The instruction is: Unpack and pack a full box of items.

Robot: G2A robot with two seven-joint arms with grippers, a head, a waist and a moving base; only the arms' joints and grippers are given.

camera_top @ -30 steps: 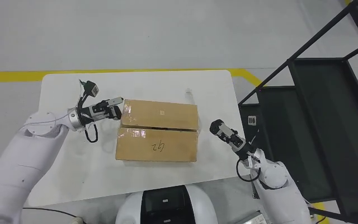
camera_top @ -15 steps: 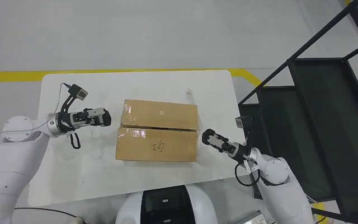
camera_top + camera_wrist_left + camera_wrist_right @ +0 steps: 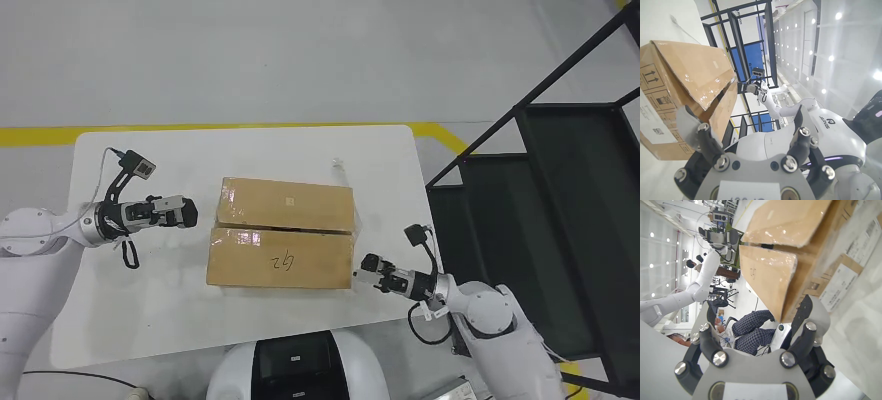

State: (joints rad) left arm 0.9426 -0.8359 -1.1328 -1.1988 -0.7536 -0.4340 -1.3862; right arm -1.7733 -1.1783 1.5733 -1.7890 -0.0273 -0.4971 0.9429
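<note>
Top view: left end effector (image 3: 189, 212) spread wide, empty, beside the box (image 3: 285, 207); right end effector (image 3: 365, 266) likewise at its corner.

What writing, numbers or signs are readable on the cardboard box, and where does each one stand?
"42", handwritten, first digit uncertain: cardboard box, top flap nearer the robot.
Two upward arrows, no words: the box's end wall.
White label on that wall: print too small to read.
Small sticker on the farther flap: too small to read.
</note>
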